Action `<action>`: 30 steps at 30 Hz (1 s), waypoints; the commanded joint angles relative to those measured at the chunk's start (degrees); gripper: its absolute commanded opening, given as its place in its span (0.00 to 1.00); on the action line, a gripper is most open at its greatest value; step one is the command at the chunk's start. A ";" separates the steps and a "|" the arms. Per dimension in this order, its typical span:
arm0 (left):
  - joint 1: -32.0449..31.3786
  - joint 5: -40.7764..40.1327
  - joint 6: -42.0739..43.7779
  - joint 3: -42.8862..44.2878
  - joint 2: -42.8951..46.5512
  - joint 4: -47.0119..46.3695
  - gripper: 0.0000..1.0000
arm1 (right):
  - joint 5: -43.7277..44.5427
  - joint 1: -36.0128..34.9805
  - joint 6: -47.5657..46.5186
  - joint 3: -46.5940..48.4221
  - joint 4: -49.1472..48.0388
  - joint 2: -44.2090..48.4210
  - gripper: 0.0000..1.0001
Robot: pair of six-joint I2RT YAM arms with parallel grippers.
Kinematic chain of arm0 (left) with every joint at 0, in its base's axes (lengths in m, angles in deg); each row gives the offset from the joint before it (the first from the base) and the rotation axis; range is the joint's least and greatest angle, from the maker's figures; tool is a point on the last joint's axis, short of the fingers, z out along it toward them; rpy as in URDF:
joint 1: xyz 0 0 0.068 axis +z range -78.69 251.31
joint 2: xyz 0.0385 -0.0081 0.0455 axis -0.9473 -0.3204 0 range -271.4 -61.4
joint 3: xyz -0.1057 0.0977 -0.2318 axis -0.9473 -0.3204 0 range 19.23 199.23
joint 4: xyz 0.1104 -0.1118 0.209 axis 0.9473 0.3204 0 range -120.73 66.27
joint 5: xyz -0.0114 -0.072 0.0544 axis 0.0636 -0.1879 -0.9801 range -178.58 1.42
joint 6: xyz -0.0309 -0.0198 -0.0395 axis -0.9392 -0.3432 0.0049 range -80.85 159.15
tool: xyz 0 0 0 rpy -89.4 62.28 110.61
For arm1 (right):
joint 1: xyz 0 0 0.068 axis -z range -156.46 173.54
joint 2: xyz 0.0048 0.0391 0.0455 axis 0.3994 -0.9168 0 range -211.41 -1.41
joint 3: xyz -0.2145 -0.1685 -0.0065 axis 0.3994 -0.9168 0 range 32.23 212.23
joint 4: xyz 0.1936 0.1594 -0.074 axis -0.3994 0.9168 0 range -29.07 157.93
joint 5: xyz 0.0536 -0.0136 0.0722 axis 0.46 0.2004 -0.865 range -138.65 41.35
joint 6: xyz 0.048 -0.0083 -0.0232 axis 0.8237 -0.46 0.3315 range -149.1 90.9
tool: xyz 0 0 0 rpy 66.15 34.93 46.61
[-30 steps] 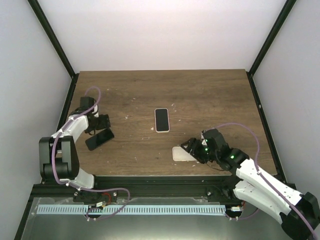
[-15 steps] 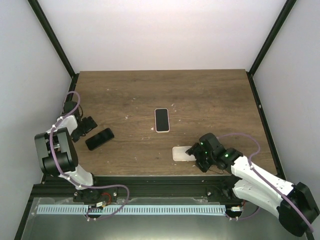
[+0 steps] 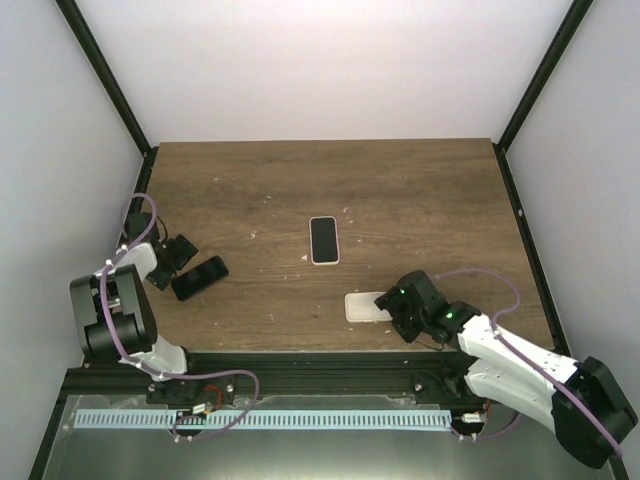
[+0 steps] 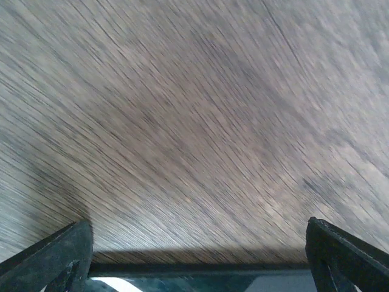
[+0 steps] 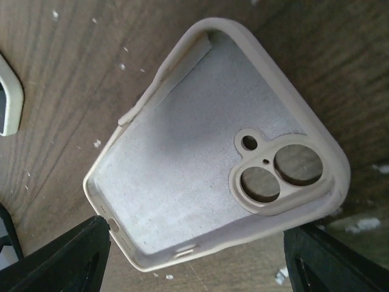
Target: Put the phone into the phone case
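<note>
The phone (image 3: 199, 277), glossy black, lies flat at the table's left. My left gripper (image 3: 172, 256) is just left of it, open and empty. The left wrist view shows blurred wood between its wide-apart fingers (image 4: 55, 255); the phone's edge is at the bottom of that view. The empty cream phone case (image 3: 365, 306) lies open side up near the front edge. In the right wrist view the case (image 5: 182, 176) shows its grey lining and camera cutouts. My right gripper (image 3: 397, 305) is open, its fingers (image 5: 67, 258) standing to either side of the case's near end.
A second phone in a cream case (image 3: 323, 240) lies screen up at mid table; its corner shows in the right wrist view (image 5: 9, 100). The table's left edge and black frame rail (image 3: 135, 215) are close to my left gripper. White crumbs dot the wood.
My left gripper has swung from over the black phone out toward the left edge, then come slightly back. My right gripper has dropped closer to the empty case's right end.
</note>
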 commanded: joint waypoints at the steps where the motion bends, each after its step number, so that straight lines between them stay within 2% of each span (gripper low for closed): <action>1: -2.02 8.31 -5.57 -5.34 1.47 0.24 0.96 | 6.12 -0.19 -4.19 -2.10 -6.50 0.67 0.79; 8: -4.85 11.93 -12.06 -12.17 6.57 -3.02 0.96 | 9.89 0.60 -12.20 -3.68 -15.78 -1.73 0.78; 17: -15.79 12.35 -16.99 -13.34 8.52 -6.04 0.95 | 2.89 5.76 -29.19 -2.19 -31.21 -12.31 0.78; 25: -23.92 5.52 -15.57 -12.46 10.38 -1.11 0.95 | -5.27 8.63 -41.56 5.46 -36.33 -27.59 0.76; 30: -29.44 -3.23 -7.36 -8.55 11.83 8.07 0.93 | -9.83 8.70 -42.54 7.84 -37.00 -31.56 0.72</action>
